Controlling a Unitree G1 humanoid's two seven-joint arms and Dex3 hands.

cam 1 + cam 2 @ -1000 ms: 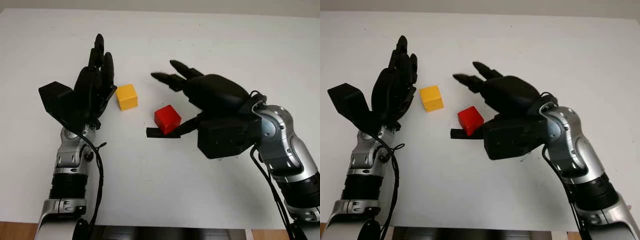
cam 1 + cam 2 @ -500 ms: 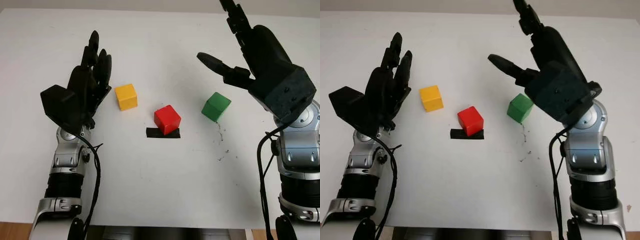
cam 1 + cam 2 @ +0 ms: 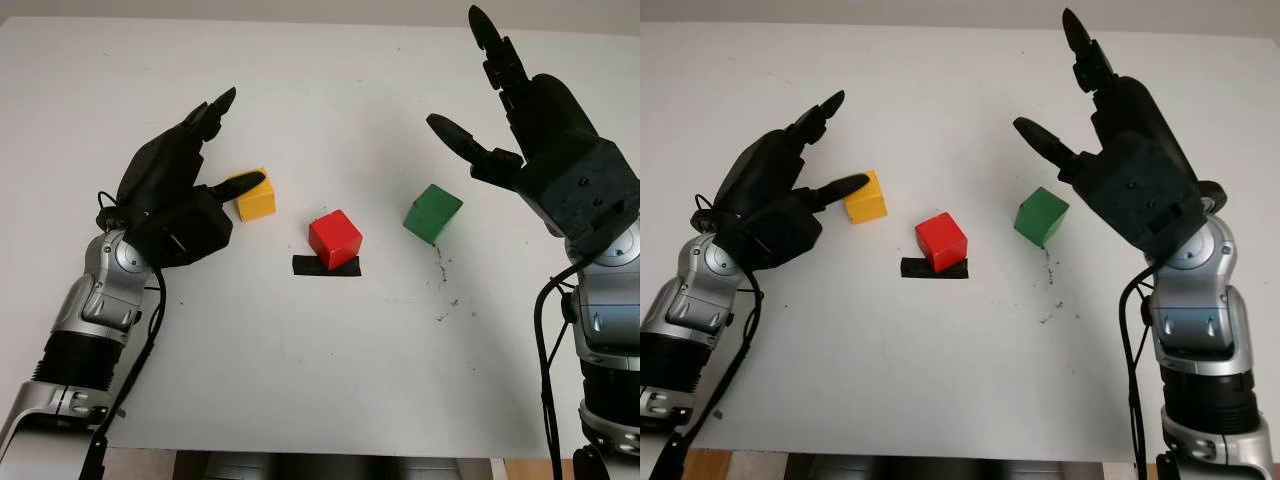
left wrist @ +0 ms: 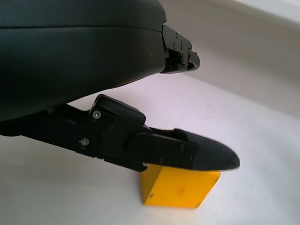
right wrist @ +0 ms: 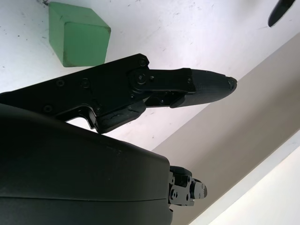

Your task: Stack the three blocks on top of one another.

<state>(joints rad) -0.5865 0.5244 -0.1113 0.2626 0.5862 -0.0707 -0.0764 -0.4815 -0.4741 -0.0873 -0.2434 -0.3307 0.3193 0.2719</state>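
**Two open robot hands above three separate blocks on a white worktop**

Three small blocks sit apart on the white worktop, none stacked. The yellow block is farthest to the left. The red block is in the middle, a little nearer the robot, and it rests on the far edge of a short strip of black tape. The green block is to the right of the red one, turned at an angle to it. A scatter of small dark specks marks the worktop just in front of the green block.

The left robot hand comes in from the bottom left and sits just left of the yellow block. It is open and holds nothing. One finger reaches toward the far side of the worktop, while its thumb stretches sideways across the near top edge of the yellow block; in the left wrist view that thumb passes right over the block, though whether it touches is hard to tell.

The right robot hand is raised above the worktop at the right, beyond and to the right of the green block. It is also open and holds nothing, well clear of the block. The right wrist view looks down past its thumb at the green block on the worktop.
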